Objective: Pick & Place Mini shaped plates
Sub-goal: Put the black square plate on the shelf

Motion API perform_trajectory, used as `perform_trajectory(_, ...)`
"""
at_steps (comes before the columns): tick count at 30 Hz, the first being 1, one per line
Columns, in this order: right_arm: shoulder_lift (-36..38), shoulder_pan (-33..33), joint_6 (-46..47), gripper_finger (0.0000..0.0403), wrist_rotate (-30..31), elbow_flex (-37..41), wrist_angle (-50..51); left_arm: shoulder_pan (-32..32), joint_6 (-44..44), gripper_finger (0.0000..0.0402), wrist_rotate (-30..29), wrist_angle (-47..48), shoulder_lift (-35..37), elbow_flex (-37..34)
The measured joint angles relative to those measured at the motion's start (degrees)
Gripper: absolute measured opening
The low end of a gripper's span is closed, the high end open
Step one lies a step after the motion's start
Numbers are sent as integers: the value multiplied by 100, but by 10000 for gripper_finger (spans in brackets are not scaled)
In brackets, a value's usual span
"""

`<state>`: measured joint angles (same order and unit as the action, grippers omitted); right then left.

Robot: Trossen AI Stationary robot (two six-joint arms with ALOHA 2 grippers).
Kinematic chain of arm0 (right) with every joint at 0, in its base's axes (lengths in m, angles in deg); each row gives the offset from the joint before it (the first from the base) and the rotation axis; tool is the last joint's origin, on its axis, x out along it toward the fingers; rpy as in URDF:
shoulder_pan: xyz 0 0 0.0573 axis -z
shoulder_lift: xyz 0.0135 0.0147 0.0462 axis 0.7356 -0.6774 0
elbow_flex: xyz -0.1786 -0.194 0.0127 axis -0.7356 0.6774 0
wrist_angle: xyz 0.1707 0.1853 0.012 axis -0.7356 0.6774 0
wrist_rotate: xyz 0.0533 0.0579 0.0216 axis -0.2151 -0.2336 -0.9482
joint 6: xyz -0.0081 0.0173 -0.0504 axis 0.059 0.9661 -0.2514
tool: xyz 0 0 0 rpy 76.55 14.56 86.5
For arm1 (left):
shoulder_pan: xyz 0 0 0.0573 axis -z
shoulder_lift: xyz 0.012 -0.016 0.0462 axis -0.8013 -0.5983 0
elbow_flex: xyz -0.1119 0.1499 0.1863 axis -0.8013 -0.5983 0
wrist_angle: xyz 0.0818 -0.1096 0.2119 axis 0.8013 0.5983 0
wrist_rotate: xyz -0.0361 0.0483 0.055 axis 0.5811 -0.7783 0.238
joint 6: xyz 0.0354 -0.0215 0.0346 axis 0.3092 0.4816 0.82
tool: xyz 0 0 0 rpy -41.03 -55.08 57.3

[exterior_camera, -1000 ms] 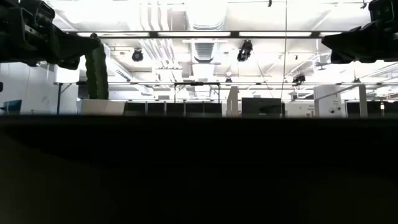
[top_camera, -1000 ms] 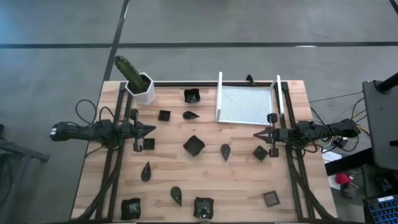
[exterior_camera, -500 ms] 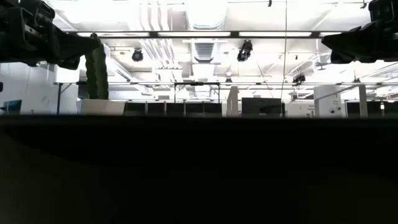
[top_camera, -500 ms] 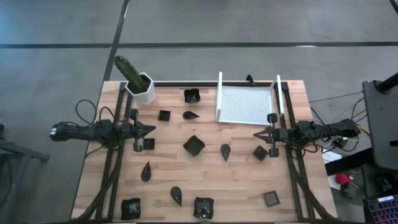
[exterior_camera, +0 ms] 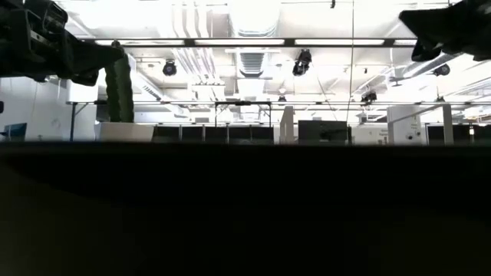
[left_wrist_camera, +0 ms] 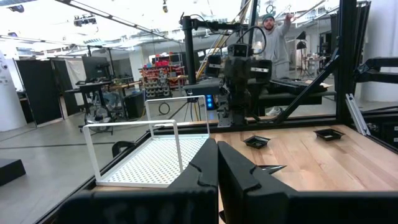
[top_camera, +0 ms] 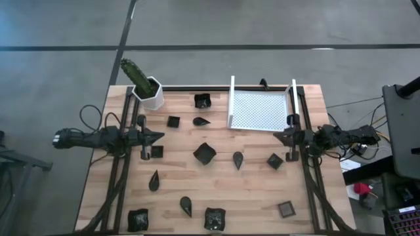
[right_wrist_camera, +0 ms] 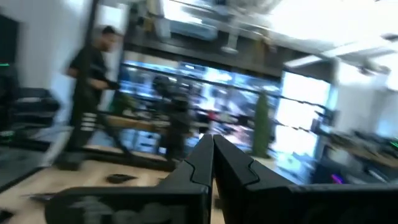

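Observation:
Several mini shaped plates lie flat on the wooden table, small, dark and glossy: a square one [top_camera: 205, 153], a teardrop one [top_camera: 237, 159], another square one [top_camera: 275, 160] and more toward the near edge. My left gripper [top_camera: 162, 137] hovers shut over the table's left side and points right; its wrist view shows the fingertips [left_wrist_camera: 217, 147] together. My right gripper [top_camera: 277, 135] hovers shut at the right side, pointing left and tipped upward [right_wrist_camera: 212, 140]. Neither gripper has anything between its fingers.
A white perforated tray [top_camera: 259, 109] with raised end walls sits at the far right of the table. A white hexagonal pot with a green cactus [top_camera: 149, 92] stands at the far left corner. Black frame rails run along both sides. People stand in the room beyond the table.
My right gripper has tipped its fingers upward and risen a little, staying shut. In the low view it has climbed toward the picture's top.

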<state>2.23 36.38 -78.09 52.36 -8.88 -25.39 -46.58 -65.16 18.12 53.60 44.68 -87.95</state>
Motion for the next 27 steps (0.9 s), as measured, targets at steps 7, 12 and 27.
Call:
perform_trajectory(7, -11, 2, 936, 8, 1547, -98, 166, 1, -2, 0, 0, 0, 0, 0)
perform_trajectory(12, -295, 2, 1699, 8, 1677, -700, 982, 0, 0, 0, 2, 0, 2, 0)
perform_trajectory(27, -2789, 0, 4477, 8, 1479, -3416, 5311, 1, -111, 0, 2, -32, 0, 0)
